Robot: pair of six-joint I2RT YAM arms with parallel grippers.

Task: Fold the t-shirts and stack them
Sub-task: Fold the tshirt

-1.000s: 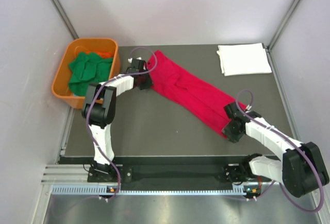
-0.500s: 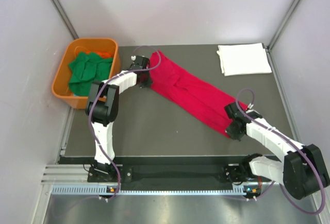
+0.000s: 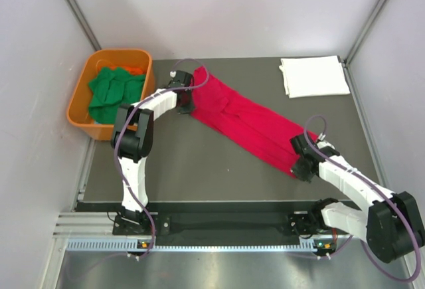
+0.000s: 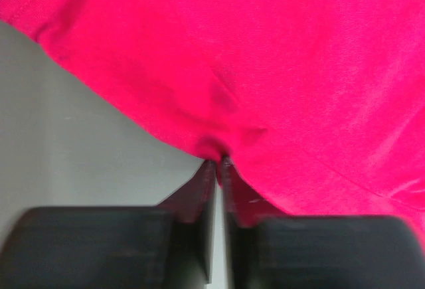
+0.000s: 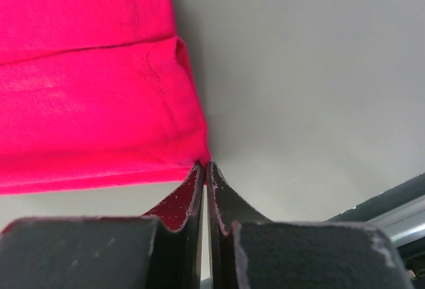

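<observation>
Your red t-shirt (image 3: 242, 121) lies on the dark table (image 3: 199, 163) as a long narrow band. It runs diag. from far-left, beside the orange tub (image 3: 123, 52), down to near-right. The cloth is bright red, plain and soft, w/ a lengthwise crease down the middle and a few wrinkles around mid-band. A stitched hem shows at the near-right end in the right wrist view.

Your left gripper (image 3: 188, 102) sits at the far-left end, fingers pressed together on a pinch of the red edge. The left wrist view shows the fabric puckering right at the tips. Your right gripper (image 3: 300, 167) is at the opp. end, jaws together on the hem corner, and the cloth meets the tips there. Both ends sit low, but you can't tell if they're on the table or just above it.

The white t-shirt (image 3: 313, 76) is folded into a neat rectangle at the far-right corner, well apart from the red one. The green t-shirts (image 3: 114, 91) are crumpled in a heap inside the tub, on the table's far-left corner.
</observation>
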